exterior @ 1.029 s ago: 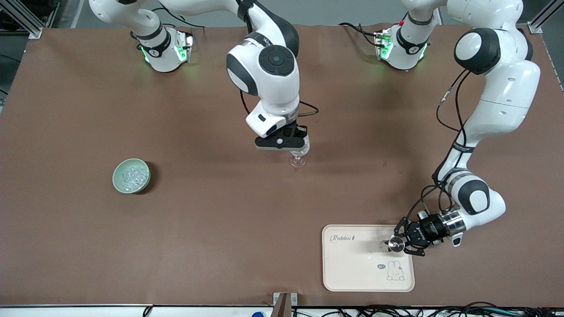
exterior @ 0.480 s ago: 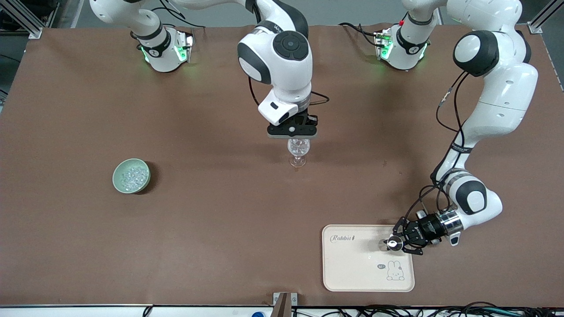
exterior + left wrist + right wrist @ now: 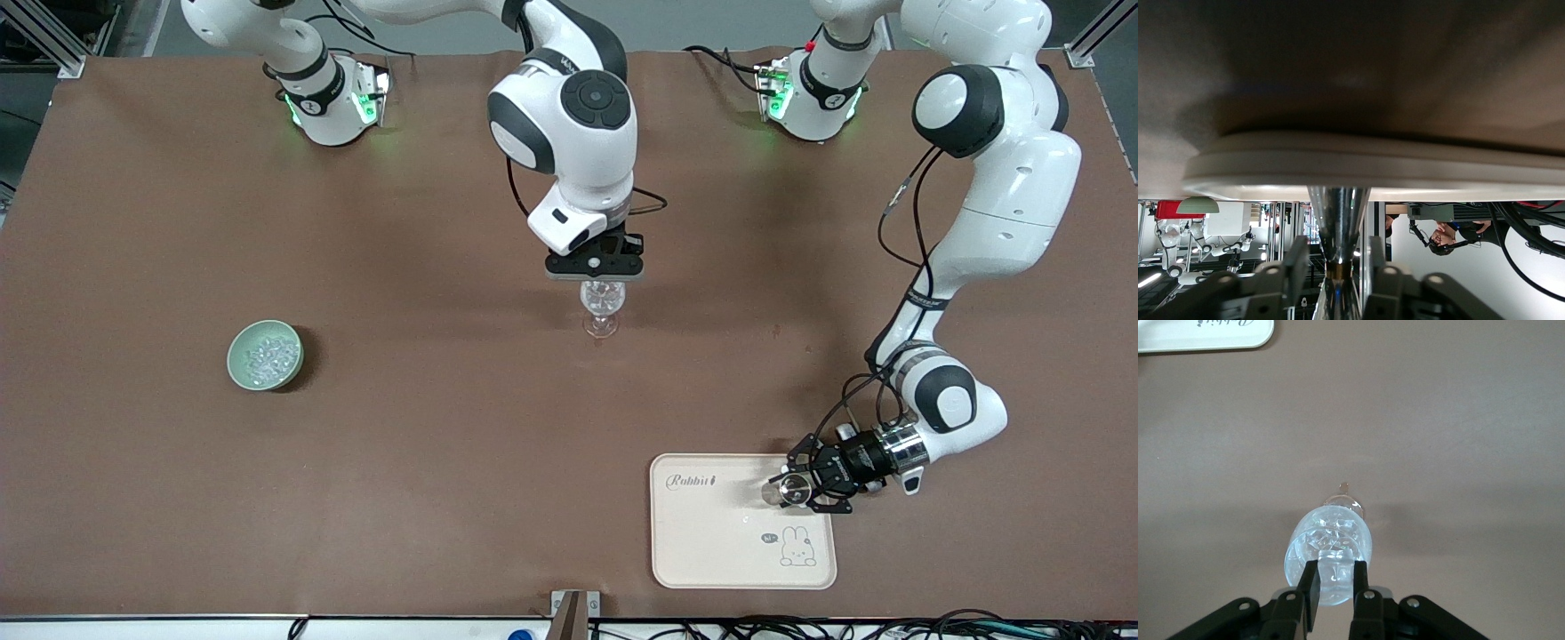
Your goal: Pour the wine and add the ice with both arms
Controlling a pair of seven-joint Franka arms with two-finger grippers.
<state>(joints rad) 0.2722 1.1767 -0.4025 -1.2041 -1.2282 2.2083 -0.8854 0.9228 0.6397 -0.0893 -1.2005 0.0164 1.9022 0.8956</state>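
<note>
A clear wine glass [image 3: 602,307] stands mid-table with ice in its bowl [image 3: 1305,550]. My right gripper [image 3: 597,277] hangs just over its mouth. In the right wrist view it [image 3: 1335,577] is shut on one clear ice chunk [image 3: 1336,568]. More ice fills a green bowl [image 3: 265,356] toward the right arm's end. My left gripper [image 3: 802,489] lies low over the tray [image 3: 711,533], opening around a shiny silver metal vessel [image 3: 787,491]. In the left wrist view the gripper [image 3: 1337,250] flanks the vessel's narrow waist [image 3: 1338,220].
The cream tray with a rabbit print sits near the front edge toward the left arm's end; its rim shows in the left wrist view [image 3: 1371,163] and its corner in the right wrist view [image 3: 1205,333]. Brown table [image 3: 427,462] lies open between bowl, glass and tray.
My right gripper has shifted toward the left arm's end and now sits centred over the glass. My left gripper and the silver vessel have come down slightly toward the tray.
</note>
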